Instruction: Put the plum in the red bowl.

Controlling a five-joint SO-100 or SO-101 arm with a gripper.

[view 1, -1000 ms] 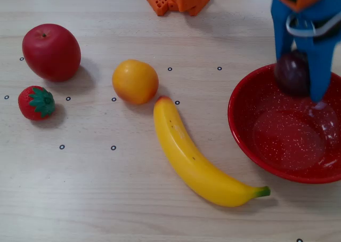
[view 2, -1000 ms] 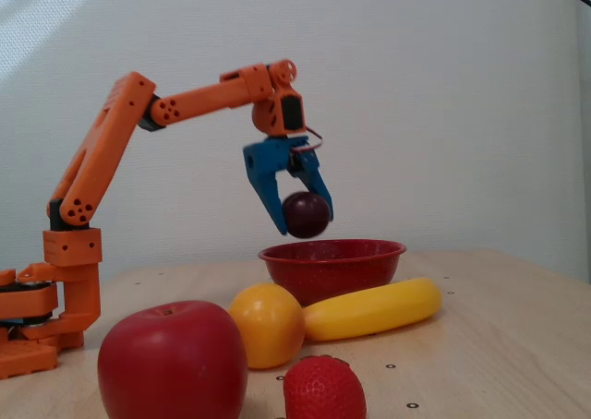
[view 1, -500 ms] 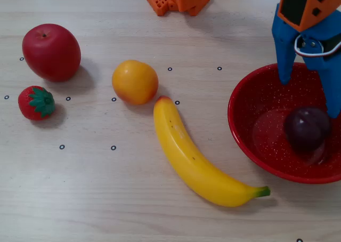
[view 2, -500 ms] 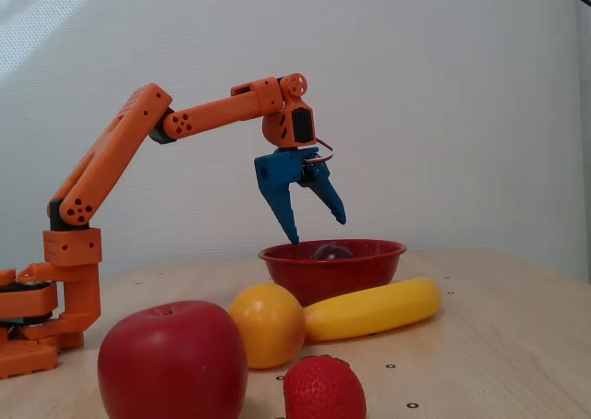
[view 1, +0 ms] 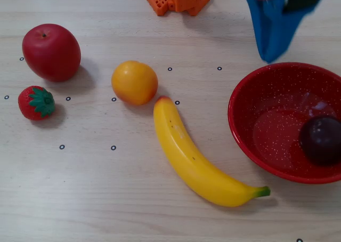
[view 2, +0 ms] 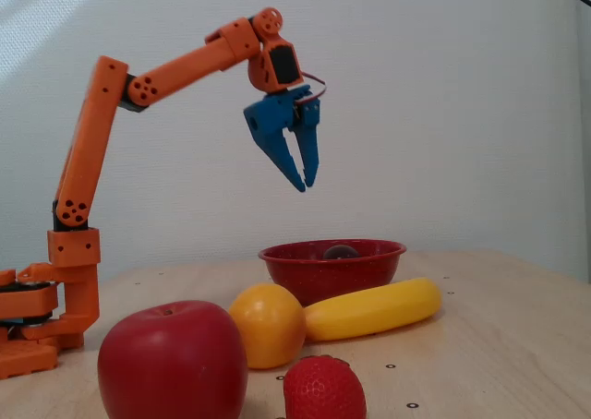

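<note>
Plum: the plum (view 1: 321, 140) lies inside the red bowl (view 1: 250, 87), low against the wall on the right of the top-down fixed view, by the worktop's right edge; in the side fixed view only its dark top (view 2: 341, 251) shows over the rim.
Red bowl: upright on the worktop (view 1: 160, 215), with nothing else inside that I can see.
Task state: by my reading the placing is done; what is left is getting the arm clear.
Claw: the gripper (view 2: 304, 183) hangs high above the bowl, well apart from it, fingertips pointing down with only a narrow gap between them, and it carries nothing.
Banana: the banana (view 1: 197, 156) lies just beside the bowl's near-left rim, its green tip close to the wall; whether they touch I cannot tell.
Orange: the orange (view 1: 134, 82) sits at the banana's other end, towards the middle.
Far side: the apple (view 1: 51, 52) and strawberry (view 1: 36, 102) sit by the left edge, well apart from the bowl.
Risk: little. A low sweep on retreat could clip the rim, shift the bowl and roll the plum; a nudged banana could push the bowl too.
</note>
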